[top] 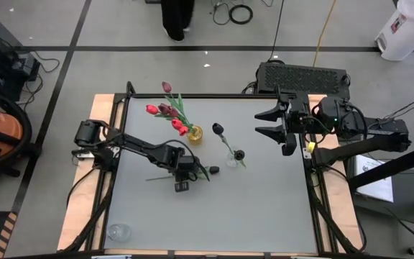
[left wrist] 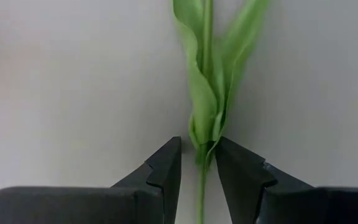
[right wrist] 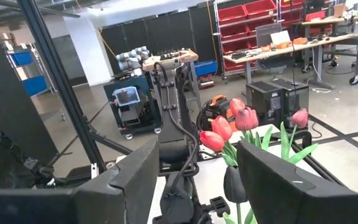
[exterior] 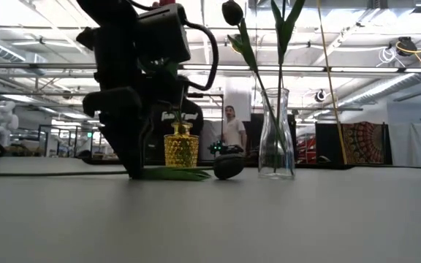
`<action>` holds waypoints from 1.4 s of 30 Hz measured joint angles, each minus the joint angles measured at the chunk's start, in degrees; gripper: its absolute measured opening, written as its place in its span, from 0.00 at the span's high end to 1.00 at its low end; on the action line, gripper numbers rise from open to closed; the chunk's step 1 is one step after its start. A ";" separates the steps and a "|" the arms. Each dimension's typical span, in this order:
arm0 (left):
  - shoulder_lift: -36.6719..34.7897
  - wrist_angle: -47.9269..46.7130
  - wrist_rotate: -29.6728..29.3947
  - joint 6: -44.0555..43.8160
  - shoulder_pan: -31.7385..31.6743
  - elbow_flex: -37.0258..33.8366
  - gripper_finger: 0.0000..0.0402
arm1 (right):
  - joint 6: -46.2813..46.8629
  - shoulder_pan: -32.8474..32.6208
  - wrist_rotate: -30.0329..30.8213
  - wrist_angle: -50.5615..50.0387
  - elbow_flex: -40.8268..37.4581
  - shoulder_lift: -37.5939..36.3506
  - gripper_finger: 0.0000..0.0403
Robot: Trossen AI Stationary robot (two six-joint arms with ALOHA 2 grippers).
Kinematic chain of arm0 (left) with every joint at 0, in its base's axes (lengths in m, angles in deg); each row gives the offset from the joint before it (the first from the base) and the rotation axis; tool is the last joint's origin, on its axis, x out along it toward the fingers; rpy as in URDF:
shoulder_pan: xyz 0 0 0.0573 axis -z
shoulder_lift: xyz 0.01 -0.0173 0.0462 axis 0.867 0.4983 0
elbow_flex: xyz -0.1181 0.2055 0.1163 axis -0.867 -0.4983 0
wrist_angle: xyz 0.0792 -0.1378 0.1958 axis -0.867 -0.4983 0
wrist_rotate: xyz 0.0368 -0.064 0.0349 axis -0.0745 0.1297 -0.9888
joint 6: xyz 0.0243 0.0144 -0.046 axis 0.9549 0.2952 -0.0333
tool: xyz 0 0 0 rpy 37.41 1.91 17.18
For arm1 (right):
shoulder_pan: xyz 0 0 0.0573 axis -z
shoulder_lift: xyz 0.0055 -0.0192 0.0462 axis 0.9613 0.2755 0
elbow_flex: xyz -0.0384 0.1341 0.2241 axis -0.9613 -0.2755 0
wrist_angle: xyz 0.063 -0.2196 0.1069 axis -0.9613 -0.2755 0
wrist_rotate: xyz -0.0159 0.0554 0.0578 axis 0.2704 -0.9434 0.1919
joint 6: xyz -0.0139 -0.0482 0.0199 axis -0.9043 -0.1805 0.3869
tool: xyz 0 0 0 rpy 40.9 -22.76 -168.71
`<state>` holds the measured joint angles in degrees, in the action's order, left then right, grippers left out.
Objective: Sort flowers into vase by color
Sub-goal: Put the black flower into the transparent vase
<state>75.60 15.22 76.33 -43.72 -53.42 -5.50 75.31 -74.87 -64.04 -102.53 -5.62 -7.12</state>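
A tulip with a near-black head (top: 214, 170) lies flat on the table, its stem (top: 155, 178) pointing toward the table's left. My left gripper (top: 182, 175) points down over it, open. Its fingers (left wrist: 166, 165) stand on either side of the stem (left wrist: 202, 186), just below the leaves (left wrist: 207, 81), with a gap on both sides. A yellow vase (top: 195, 134) holds red and pink tulips (top: 165, 110). A clear glass vase (top: 232, 160) holds dark-headed tulips (top: 218, 129). My right gripper (top: 268, 122) hangs open, high at the far right.
A small clear glass (top: 118, 232) stands near the table's near left corner. The two vases stand just beyond the left gripper, the yellow one (exterior: 181, 146) beside the clear one (exterior: 276, 135). The table's near right part (top: 264, 208) is bare. A person (exterior: 230, 128) stands in the room beyond.
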 joint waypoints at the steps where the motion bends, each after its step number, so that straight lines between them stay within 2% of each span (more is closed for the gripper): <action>1: 0.22 0.14 0.08 -0.01 0.00 0.00 0.73 | 0.17 0.00 0.00 0.00 0.00 0.00 0.48; 13: 0.52 0.13 0.22 -0.11 0.05 0.07 0.75 | 0.14 0.00 0.00 0.02 0.00 0.00 0.48; 20: 0.52 0.24 0.95 -1.86 0.07 0.07 0.97 | 0.14 0.00 0.00 0.02 0.00 0.00 0.48; 32: -0.20 -0.11 -0.14 -3.02 0.53 0.02 0.99 | 0.11 0.00 0.00 0.02 0.00 0.00 0.48; 42: -6.47 -3.93 -3.78 -2.99 3.29 3.73 1.00 | -0.13 0.00 0.57 0.02 0.00 0.00 0.48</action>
<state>69.13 11.29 72.55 -46.71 -50.12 -1.77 75.18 -74.87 -63.47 -102.51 -5.62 -7.12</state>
